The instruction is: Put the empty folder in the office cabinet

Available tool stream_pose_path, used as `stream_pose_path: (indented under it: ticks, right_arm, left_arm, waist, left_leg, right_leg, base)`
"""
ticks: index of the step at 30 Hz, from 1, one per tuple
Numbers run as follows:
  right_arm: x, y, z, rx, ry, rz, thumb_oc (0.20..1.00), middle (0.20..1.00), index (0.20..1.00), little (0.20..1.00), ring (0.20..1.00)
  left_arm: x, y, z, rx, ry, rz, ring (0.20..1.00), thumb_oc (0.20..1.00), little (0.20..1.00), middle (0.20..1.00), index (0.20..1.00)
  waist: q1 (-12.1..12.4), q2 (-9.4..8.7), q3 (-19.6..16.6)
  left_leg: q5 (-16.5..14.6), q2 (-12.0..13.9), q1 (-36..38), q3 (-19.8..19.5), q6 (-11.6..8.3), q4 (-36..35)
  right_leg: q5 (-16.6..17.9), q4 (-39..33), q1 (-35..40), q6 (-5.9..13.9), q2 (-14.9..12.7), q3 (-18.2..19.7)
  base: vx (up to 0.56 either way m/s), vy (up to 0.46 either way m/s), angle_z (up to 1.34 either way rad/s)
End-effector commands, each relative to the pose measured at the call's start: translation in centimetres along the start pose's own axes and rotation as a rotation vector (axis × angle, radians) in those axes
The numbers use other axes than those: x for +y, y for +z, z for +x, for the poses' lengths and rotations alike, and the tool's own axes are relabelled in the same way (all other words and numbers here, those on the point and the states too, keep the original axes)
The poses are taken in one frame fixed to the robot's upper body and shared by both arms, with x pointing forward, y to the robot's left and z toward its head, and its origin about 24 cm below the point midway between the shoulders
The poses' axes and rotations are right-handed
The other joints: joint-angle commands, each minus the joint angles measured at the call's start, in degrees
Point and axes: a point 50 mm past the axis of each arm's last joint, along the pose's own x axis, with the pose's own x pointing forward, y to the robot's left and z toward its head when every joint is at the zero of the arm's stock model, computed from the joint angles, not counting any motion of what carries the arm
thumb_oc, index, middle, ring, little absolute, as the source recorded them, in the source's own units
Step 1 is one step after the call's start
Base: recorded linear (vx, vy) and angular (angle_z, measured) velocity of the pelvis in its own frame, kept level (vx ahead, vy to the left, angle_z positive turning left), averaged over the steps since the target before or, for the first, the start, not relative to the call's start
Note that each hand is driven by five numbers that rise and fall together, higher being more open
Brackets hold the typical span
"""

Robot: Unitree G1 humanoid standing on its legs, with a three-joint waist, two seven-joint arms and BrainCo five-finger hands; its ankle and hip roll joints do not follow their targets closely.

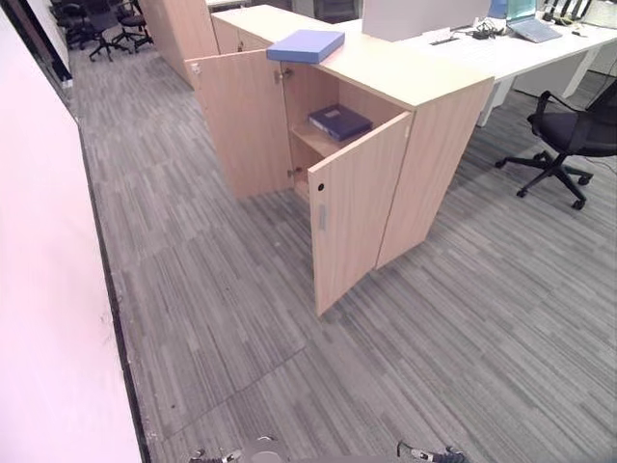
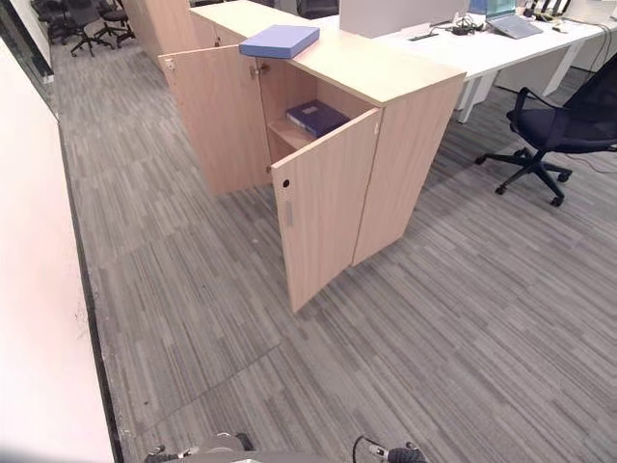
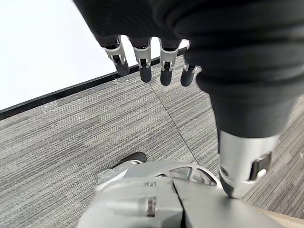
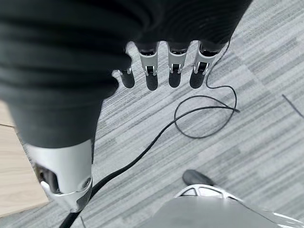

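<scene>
A light blue folder (image 1: 306,44) lies flat on top of the wooden office cabinet (image 1: 439,135), near its far corner. Both cabinet doors stand open: the left door (image 1: 236,125) swung wide, the right door (image 1: 352,217) jutting toward me. A darker blue folder (image 1: 339,122) rests on the upper shelf inside. My left hand (image 3: 141,59) hangs over the grey carpet near the wall's base, fingers relaxed and holding nothing. My right hand (image 4: 173,61) also hangs over the carpet, fingers relaxed and empty. Both hands are well short of the cabinet.
A white wall (image 1: 39,289) runs along my left. A black office chair (image 1: 569,135) stands right of the cabinet beside a white desk (image 1: 540,48) with a laptop and cables. More chairs (image 1: 111,24) stand far down the aisle. Grey carpet stretches between me and the cabinet.
</scene>
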Motion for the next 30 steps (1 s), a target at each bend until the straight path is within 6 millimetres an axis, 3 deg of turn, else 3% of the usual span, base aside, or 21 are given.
stream_pose_path:
  ticks: [1,6,14,15,17,19,21,23,26,30]
  right_arm:
    - [0.8,1.9,0.1,-0.054,0.004,0.015,1.000,1.000,1.000,1.000,1.000]
    - [0.7,1.8,0.1,-0.051,0.016,-0.005,1.000,1.000,1.000,1.000,1.000]
    - [0.4,1.6,0.2,-0.041,0.033,-0.060,1.000,1.000,1.000,1.000,1.000]
    - [0.3,1.7,0.2,-0.044,0.027,-0.062,1.000,1.000,1.000,1.000,1.000]
    - [0.0,1.8,0.3,-0.044,0.019,-0.065,1.000,1.000,1.000,1.000,1.000]
    - [-0.4,1.2,0.3,-0.023,-0.004,-0.045,1.000,1.000,1.000,1.000,1.000]
    - [-0.4,1.1,0.3,-0.023,-0.006,-0.042,1.000,1.000,1.000,1.000,1.000]
    - [-0.5,1.2,0.3,-0.024,-0.012,-0.025,1.000,1.000,1.000,1.000,1.000]
    - [-0.6,1.7,0.3,-0.034,-0.021,-0.011,1.000,1.000,1.000,1.000,1.000]
    - [-0.8,1.5,0.3,-0.031,-0.026,-0.006,1.000,1.000,1.000,1.000,1.000]
  left_arm:
    - [-0.1,1.3,0.2,-0.059,-0.010,0.055,1.000,1.000,1.000,1.000,1.000]
    - [-0.2,1.3,0.2,-0.057,-0.058,0.055,1.000,1.000,1.000,1.000,1.000]
    - [0.4,0.6,0.2,-0.025,-0.044,0.001,1.000,1.000,1.000,1.000,1.000]
    - [0.4,0.8,0.3,-0.032,-0.037,-0.008,1.000,1.000,1.000,1.000,1.000]
    - [0.4,1.1,0.3,-0.036,-0.032,-0.014,1.000,1.000,1.000,1.000,1.000]
    - [0.4,1.2,0.3,-0.039,-0.028,-0.022,1.000,1.000,1.000,1.000,1.000]
    - [0.4,1.1,0.3,-0.035,-0.026,-0.025,1.000,1.000,1.000,1.000,1.000]
    - [0.9,1.0,0.4,-0.024,-0.009,-0.039,1.000,1.000,1.000,1.000,1.000]
    - [1.2,1.2,0.5,-0.025,0.011,-0.071,1.000,1.000,1.000,1.000,1.000]
    - [1.1,1.1,0.5,-0.016,0.016,-0.080,1.000,1.000,1.000,1.000,1.000]
  waist:
    - [0.8,0.94,1.5]
    - [1.1,0.96,1.5]
    - [4.0,0.37,4.0]
    - [3.9,-0.18,4.4]
    - [3.8,-0.52,5.0]
    - [2.5,-0.37,4.6]
    - [2.3,-0.27,4.5]
    - [1.8,0.21,3.6]
    - [1.4,0.90,3.2]
    - [0.6,1.51,3.0]
  left_leg:
    - [15.6,0.2,-5.7,0.3,-4.07,-2.9]
    - [16.3,0.7,-6.0,-0.3,-4.59,-1.9]
    - [17.1,6.0,-10.6,-2.1,-6.88,10.9]
    - [15.3,8.1,-10.0,0.8,-6.68,13.8]
    - [15.1,10.6,-9.9,3.6,-7.10,17.1]
    - [17.5,13.9,-6.9,8.7,-7.99,13.0]
    - [19.0,13.8,-6.7,8.8,-8.34,11.0]
    - [22.6,14.5,-5.5,9.6,-8.47,3.0]
    - [25.5,14.6,-4.9,8.6,-8.47,-4.7]
    - [26.8,15.7,-2.5,9.8,-8.47,-10.2]
  right_leg:
    - [-2.8,-1.3,0.4,2.15,0.6,-4.4]
    - [-3.0,-1.3,0.9,1.77,1.0,-4.8]
    - [-3.1,-1.3,1.1,0.39,2.1,-5.8]
    - [-3.6,-1.3,1.1,-0.07,2.4,-6.8]
    - [-4.3,-1.3,1.4,-0.66,2.6,-8.0]
    - [-5.1,-1.3,1.7,-0.93,2.7,-10.9]
    - [-5.1,-1.3,1.8,-0.89,2.7,-11.3]
    - [-4.3,-1.3,1.5,-0.01,2.3,-13.1]
    - [-3.6,-1.3,0.4,1.00,1.1,-14.1]
    - [-3.2,-1.3,0.8,2.29,-0.2,-15.5]
  base:
    - [0.01,-0.033,0.24]
    - [0.02,-0.045,0.15]
    - [0.02,-0.126,0.23]
    - [0.04,-0.147,0.48]
    - [0.05,-0.146,0.34]
    - [0.08,-0.021,0.70]
    - [0.06,0.035,0.81]
    - [0.06,0.155,0.72]
    - [0.04,0.188,0.47]
    - [0.13,0.198,0.24]
